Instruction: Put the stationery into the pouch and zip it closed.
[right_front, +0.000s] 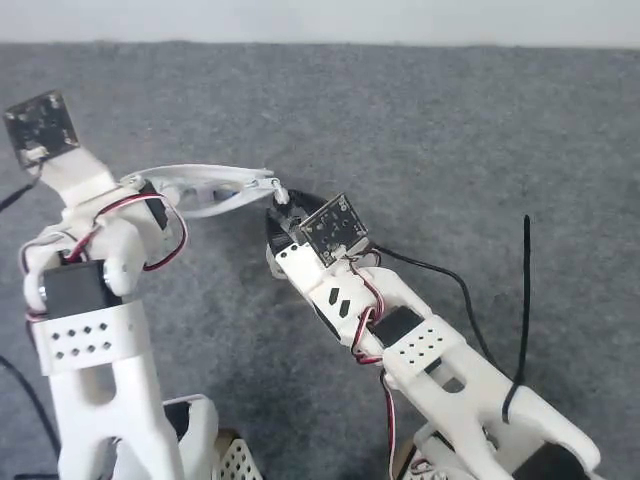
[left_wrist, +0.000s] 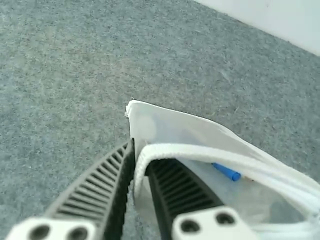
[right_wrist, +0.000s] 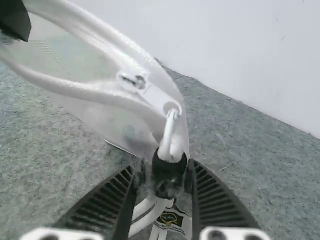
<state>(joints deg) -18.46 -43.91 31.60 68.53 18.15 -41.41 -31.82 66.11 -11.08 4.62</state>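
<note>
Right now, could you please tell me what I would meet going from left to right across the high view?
left arm's wrist camera → pouch, held up between the arms → zipper pull at its end → right arm's wrist camera → black cable

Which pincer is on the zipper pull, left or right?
The right pincer: it is part open around the black zipper pull, while the left pincer clamps the pouch by its white zip edge at the other end.
</note>
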